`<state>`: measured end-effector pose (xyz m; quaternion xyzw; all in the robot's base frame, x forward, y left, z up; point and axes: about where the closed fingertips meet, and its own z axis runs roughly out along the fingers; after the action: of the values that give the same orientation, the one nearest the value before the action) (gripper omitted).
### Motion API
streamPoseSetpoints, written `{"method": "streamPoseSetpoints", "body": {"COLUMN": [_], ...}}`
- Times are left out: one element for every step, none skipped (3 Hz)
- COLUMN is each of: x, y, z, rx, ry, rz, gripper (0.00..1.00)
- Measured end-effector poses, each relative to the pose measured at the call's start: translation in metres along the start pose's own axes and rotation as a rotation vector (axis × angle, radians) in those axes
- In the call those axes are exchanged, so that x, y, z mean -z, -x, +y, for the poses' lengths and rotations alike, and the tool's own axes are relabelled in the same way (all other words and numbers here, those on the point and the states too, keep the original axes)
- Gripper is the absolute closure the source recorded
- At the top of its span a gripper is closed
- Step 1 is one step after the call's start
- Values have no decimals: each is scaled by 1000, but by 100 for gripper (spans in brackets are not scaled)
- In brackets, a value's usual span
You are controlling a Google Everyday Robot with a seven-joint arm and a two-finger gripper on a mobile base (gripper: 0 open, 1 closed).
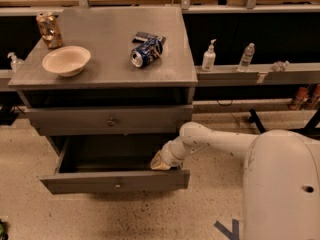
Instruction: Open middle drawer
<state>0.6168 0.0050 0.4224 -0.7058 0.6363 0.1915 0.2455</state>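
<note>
Pincer [161, 161] at the right end of the open middle drawer [75, 183].
Camera view: the middle drawer stands well out beyond the front edge of the table [110, 64], its knob [118, 185] central on the front; the upper drawer [75, 121] above it is shut. The pincer sits just behind the drawer front, below the table's front right corner; clenched or released, cannot tell. A bowl [66, 60] sits near the left edge, an upright can [49, 30] at the back left corner, and a blue can [146, 51] lies toward the right edge.
</note>
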Motion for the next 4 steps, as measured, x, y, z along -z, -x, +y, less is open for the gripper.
{"method": "streamPoseSetpoints", "body": {"x": [0,5,16,24], "y": [0,5,9,16], "z": [0,12,21,3], "rx": [0,41,104,134], "ry": [0,11,-23,-96], "rz": [0,-42,-67,-61], "gripper": [100,100,100,87]}}
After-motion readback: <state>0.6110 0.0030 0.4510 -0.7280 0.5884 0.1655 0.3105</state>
